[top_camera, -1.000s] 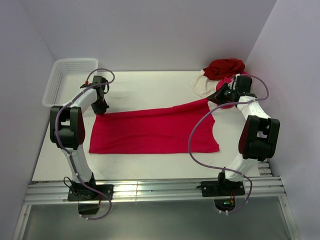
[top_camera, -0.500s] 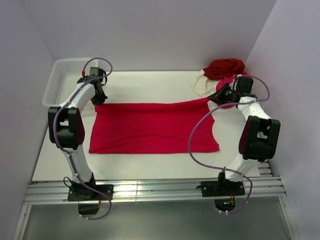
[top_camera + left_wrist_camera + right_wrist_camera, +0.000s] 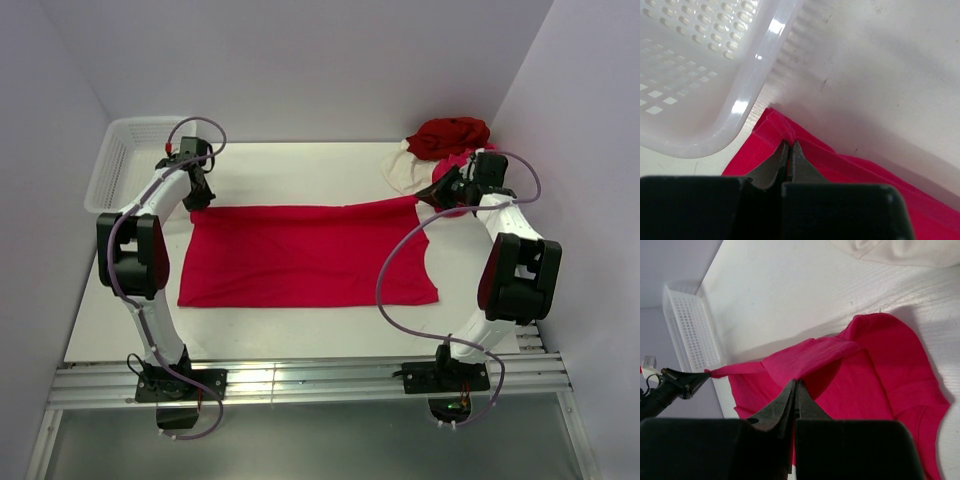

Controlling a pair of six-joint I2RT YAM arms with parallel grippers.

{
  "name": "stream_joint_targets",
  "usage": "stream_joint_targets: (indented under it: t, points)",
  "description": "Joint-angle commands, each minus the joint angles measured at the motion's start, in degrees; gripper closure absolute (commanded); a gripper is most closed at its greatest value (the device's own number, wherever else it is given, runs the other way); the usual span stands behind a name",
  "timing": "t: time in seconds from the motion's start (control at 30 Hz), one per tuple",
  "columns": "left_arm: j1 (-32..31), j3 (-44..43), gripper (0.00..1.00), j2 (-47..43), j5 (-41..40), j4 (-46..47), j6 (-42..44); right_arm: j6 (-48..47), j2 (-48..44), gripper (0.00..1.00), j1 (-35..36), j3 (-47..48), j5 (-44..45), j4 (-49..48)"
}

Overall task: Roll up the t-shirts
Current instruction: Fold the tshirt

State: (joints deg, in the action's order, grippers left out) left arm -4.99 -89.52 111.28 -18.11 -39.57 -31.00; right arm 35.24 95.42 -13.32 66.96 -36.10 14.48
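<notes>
The left gripper has its jaws pressed together on a folded corner of the crimson t-shirt. The pinched cloth sits right at the fingertips and the rest of the shirt spreads back beneath and behind the fingers. Just ahead of those tips and to their left stands the white mesh basket, its rounded corner close to the pinched fold but not touching it. The right gripper is likewise clamped on the shirt, its jaws closed on a raised fold along the far edge, with a sleeve lying off to its right on the table. Between the two grippers the shirt's far edge runs in a fairly straight, stretched line, while its body lies flat toward the arm bases. Beyond the right gripper a whitish t-shirt lies crumpled, and a dark red t-shirt is heaped behind it.
</notes>
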Motion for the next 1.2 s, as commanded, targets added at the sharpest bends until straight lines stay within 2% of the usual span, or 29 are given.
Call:
stream_joint_targets:
  t: [0.0, 0.5, 0.77, 1.17]
  points:
    - [0.4, 2.7, 1.0, -4.4, -1.2, 2.3, 0.6, -0.6, -4.7, 1.0, -0.8, -0.9, -0.5, -0.4]
    - [0.4, 13.9, 1.0, -13.3, -0.9, 5.1, 0.0, -1.4, -13.0, 1.0, -0.8, -10.4, 2.1, 1.7]
    - [0.4, 20.1, 1.0, -17.1, 0.5, 6.6, -1.1, -1.6, -13.9, 1.0, -0.8, -11.7, 4.0, 3.7]
    - [0.3, 21.0, 1.0, -17.6, 0.5, 7.1, -0.5, -1.6, -18.2, 1.0, -0.8, -14.9, 6.3, 5.1]
